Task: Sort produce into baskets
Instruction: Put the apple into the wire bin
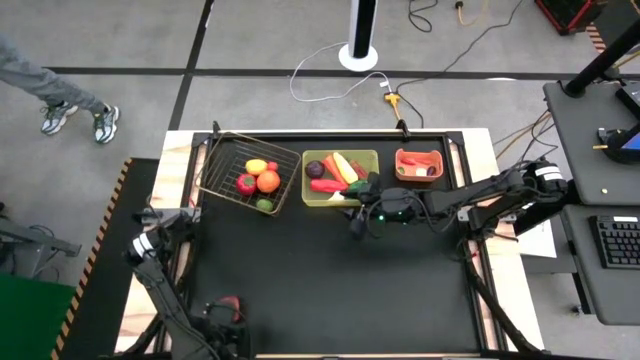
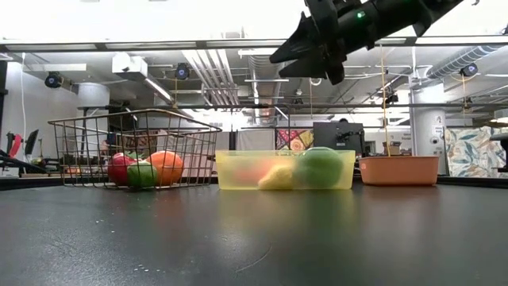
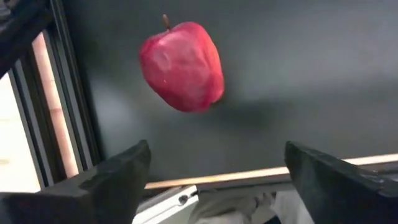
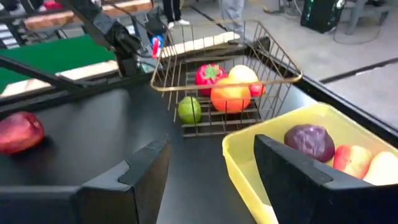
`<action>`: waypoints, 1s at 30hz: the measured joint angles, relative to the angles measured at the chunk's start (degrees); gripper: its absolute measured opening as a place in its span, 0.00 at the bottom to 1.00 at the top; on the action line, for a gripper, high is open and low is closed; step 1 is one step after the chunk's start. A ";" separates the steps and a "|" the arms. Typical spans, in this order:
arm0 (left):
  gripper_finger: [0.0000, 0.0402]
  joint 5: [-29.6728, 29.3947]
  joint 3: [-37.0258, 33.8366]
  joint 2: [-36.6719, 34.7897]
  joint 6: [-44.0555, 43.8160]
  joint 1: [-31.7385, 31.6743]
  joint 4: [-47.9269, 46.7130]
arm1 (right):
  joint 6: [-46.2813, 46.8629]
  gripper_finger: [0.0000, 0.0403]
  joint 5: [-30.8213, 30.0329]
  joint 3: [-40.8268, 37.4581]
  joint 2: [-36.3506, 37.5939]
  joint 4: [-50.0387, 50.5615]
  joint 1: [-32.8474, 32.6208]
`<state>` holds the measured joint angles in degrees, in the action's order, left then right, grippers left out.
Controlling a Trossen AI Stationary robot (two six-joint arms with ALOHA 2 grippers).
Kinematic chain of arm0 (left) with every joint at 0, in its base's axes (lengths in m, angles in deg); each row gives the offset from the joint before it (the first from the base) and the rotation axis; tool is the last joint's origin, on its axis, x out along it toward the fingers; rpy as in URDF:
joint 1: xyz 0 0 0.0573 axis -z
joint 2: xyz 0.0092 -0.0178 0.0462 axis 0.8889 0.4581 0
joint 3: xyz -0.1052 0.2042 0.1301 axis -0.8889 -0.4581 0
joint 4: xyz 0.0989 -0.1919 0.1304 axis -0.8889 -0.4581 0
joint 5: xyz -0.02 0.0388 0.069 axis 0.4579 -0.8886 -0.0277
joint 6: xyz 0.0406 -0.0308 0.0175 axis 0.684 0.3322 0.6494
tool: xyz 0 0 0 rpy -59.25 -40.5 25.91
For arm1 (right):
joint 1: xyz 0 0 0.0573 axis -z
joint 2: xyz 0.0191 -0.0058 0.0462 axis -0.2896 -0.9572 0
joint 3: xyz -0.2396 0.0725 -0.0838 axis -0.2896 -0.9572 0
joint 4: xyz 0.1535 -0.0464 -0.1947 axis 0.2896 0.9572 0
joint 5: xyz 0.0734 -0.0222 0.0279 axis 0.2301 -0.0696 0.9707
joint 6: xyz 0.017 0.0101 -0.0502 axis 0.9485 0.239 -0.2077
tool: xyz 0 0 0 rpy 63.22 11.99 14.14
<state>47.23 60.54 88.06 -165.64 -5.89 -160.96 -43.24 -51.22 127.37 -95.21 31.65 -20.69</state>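
Red apple [image 3: 181,66] lying on table [image 1: 330,270] at near-left corner, far from wire basket [image 1: 215,176]; left gripper [image 3: 211,171] hovering over apple, fingers spread, empty; right gripper [image 1: 357,222] beside yellow tray [image 1: 340,202], open, empty; left arm nearer.

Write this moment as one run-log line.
left hand: open above red apple | right hand: open, empty, near yellow tray | apple unsorted
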 joint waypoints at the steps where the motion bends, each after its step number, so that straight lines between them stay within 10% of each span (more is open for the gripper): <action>1: 0.89 -0.05 -0.48 0.00 -0.04 0.01 0.03 | -0.05 0.56 0.00 0.00 0.00 -0.11 0.00; 30: 0.99 -2.78 -16.44 -0.53 0.84 -1.92 8.68 | 0.05 0.56 0.00 0.00 -0.24 0.50 0.00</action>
<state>44.44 44.11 87.54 -164.80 -7.81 -152.27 -43.19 -51.22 127.37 -95.44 32.15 -20.69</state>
